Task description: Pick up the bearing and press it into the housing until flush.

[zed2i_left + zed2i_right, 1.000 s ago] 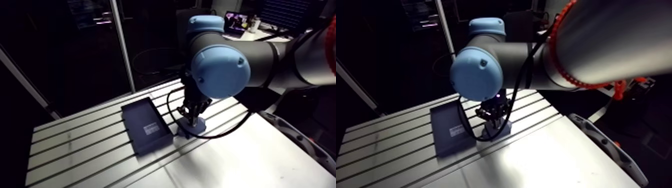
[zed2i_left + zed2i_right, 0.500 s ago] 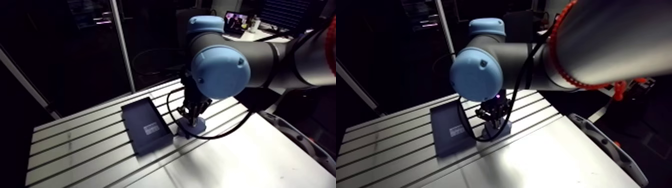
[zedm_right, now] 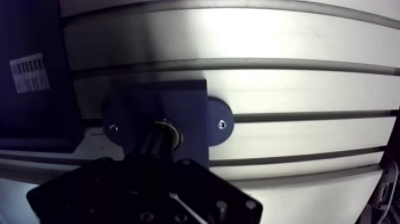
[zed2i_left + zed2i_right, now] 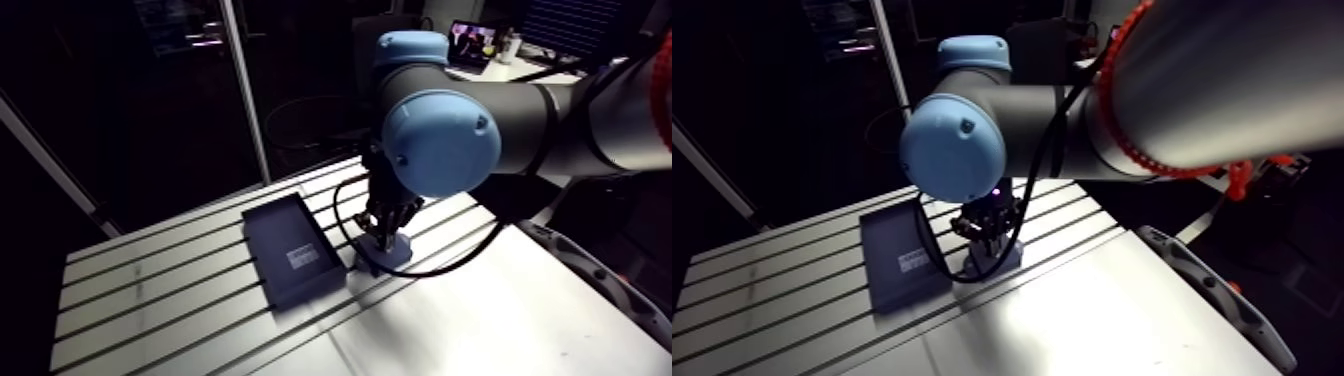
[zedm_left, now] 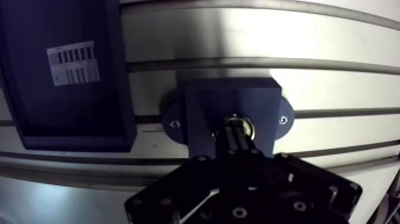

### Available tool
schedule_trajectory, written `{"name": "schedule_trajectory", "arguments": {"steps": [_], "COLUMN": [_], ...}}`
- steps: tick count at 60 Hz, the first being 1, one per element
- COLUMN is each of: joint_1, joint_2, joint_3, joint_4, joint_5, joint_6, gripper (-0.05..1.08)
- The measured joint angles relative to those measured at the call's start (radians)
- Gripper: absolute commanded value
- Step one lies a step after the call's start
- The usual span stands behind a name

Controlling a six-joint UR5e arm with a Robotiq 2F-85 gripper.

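Sitting in dark-blue housing (image 5: pixel 205 110), the bearing (image 5: pixel 246 124) shows a pale rim.

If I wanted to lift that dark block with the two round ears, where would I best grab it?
Probably from straight above, with the jaws across the two flat, earless sides of the housing. Those faces look parallel and stand above the table; the ears are thin, low and rounded. Right now the gripper sits over its middle, on the bearing.
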Motion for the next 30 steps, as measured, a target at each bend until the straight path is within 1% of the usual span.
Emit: {"name": "schedule_trajectory", "arguments": {"steps": [30], "joint_1": [0.001], "joint_2": [0.007], "joint_3": [0.003], "joint_4": [-0.030], "joint_5": [0.000], "joint_6": [-0.001], "gripper": [0.96]}}
